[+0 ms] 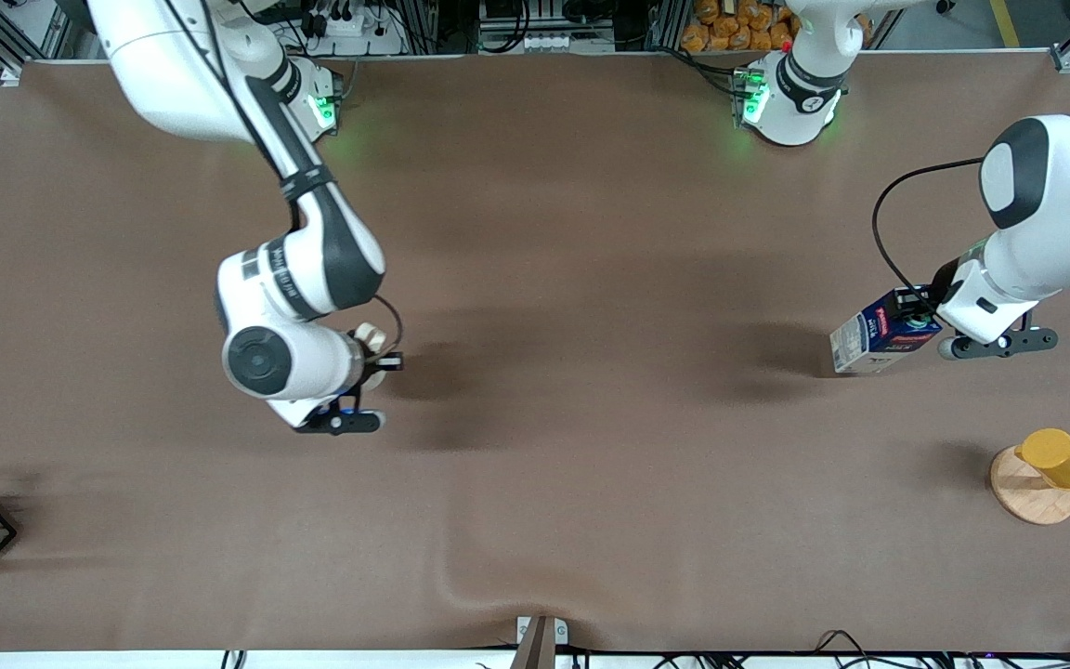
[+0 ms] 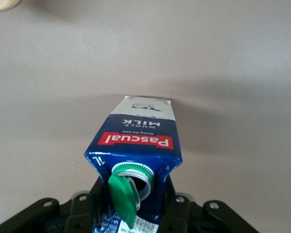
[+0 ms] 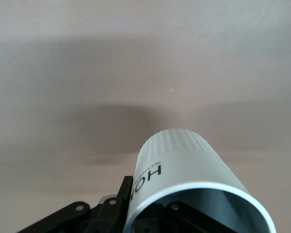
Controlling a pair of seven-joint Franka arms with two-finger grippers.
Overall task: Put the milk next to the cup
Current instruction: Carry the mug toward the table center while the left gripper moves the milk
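Well apart from the cup (image 1: 370, 336) our right gripper (image 1: 377, 360) is clamping, we've the left gripper (image 1: 927, 314) pinching the milk (image 1: 874, 336) by its top, carton tilted, toward the left arm's end of the table.

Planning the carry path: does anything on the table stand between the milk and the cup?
Nothing visible does. The left gripper holds the milk, the right gripper holds the cup; only bare table lies between.

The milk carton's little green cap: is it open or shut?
Open. The green cap hangs flipped off its spout on the milk carton, which the left gripper grips.
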